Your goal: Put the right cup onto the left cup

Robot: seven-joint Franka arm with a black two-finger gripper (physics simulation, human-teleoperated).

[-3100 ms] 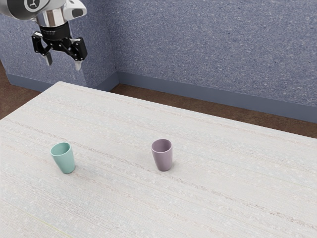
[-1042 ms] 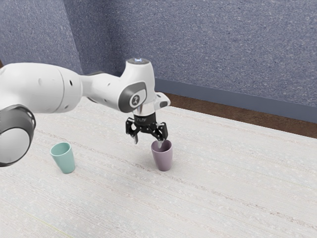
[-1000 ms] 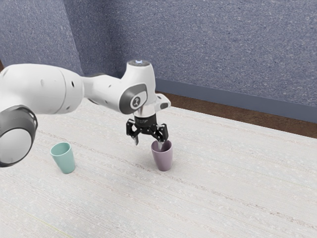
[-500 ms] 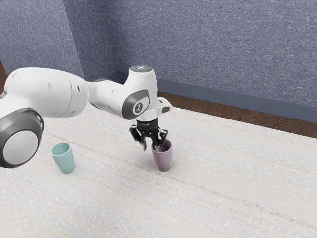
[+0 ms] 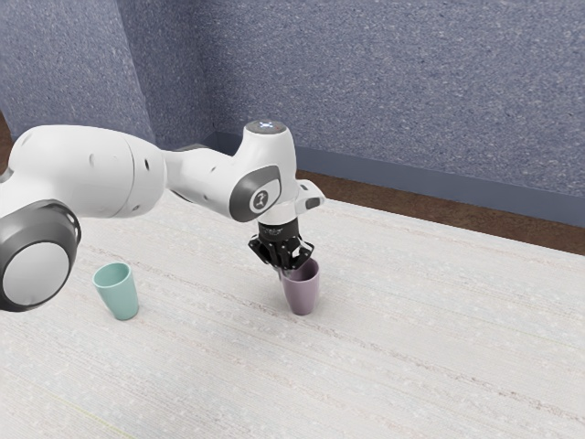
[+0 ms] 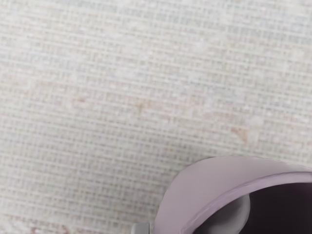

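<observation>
1. While the table (image 5: 430,329) carries two upright cups standing well apart, we judge the step in hand to be the grasp, with the lift and the stacking yet to be done.
2. Our arm (image 5: 87,169) reaches in from the exterior view's left, its hand low over the farther cup. Next, we should raise it straight up until the cup's base clears the other rim, carry it toward the exterior view's left, centre it and lower it gently.
3. The mauve cup (image 5: 302,294), which we take for the right cup, stands on the table beneath our hand. One finger reaches into its mouth; deeper down it is too dark to tell what else it holds.
4. The teal cup (image 5: 119,295), our likely target, stands with its mouth upward, free to receive the other. We see nothing in it, though its bottom is hidden.
5. Our gripper (image 5: 286,273) has its jaws closed on the mauve cup's wall, one fingertip (image 6: 226,219) inside, the other (image 6: 141,228) outside. Held off-centre like this, the cup might tilt when lifted.
</observation>
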